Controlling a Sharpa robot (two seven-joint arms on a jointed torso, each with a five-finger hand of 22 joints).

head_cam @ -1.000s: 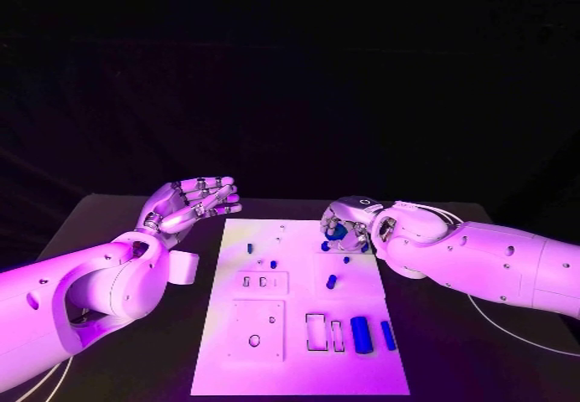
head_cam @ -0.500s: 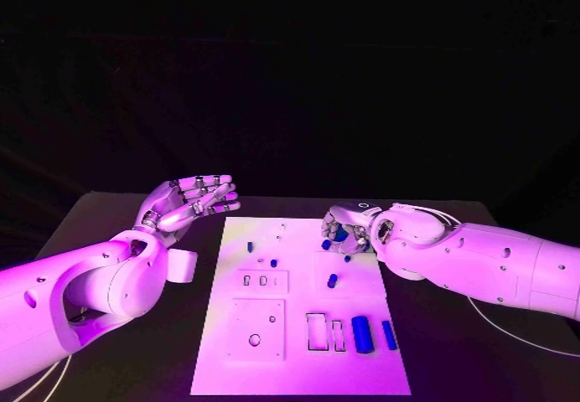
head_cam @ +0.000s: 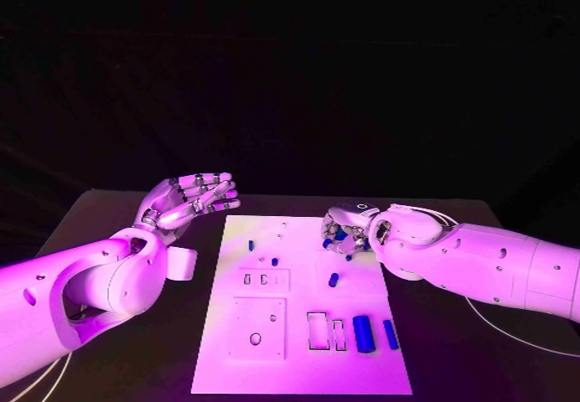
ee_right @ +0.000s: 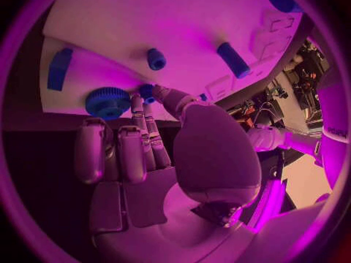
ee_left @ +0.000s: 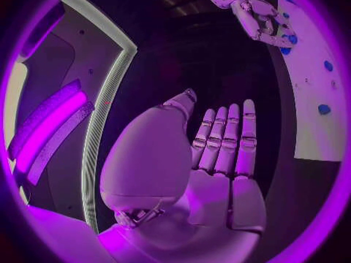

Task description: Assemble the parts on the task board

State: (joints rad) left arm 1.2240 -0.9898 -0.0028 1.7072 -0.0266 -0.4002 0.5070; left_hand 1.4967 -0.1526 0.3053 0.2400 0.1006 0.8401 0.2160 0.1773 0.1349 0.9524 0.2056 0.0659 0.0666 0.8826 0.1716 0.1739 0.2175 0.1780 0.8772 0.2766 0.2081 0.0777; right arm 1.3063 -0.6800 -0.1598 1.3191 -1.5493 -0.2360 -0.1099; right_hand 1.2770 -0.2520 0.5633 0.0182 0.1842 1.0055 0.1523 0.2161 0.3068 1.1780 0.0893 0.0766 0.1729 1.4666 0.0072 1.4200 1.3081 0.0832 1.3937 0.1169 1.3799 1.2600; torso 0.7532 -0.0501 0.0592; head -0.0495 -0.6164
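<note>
The white task board (head_cam: 302, 368) lies in the middle of the table. My right hand (head_cam: 346, 229) hovers over its far right corner, thumb and a finger closed on a small blue part (ee_right: 146, 92) right at the board (ee_right: 146, 17). Next to those fingertips lie a blue gear (ee_right: 107, 102) and a blue block (ee_right: 58, 69). A short blue peg (ee_right: 155, 58) and a blue cylinder (ee_right: 234, 59) lie farther along. My left hand (head_cam: 194, 198) is raised to the left of the board, fingers extended and close together, holding nothing.
Small blue pegs (head_cam: 251, 246) stand along the board's far half. Two larger blue cylinders (head_cam: 363, 333) lie beside rectangular slots near its front right. A white housing that is part of my left arm sticks out at the wrist.
My right hand has sunk slightly toward the board with its fingers tightening round the blue part. My left hand has stayed where it was.
</note>
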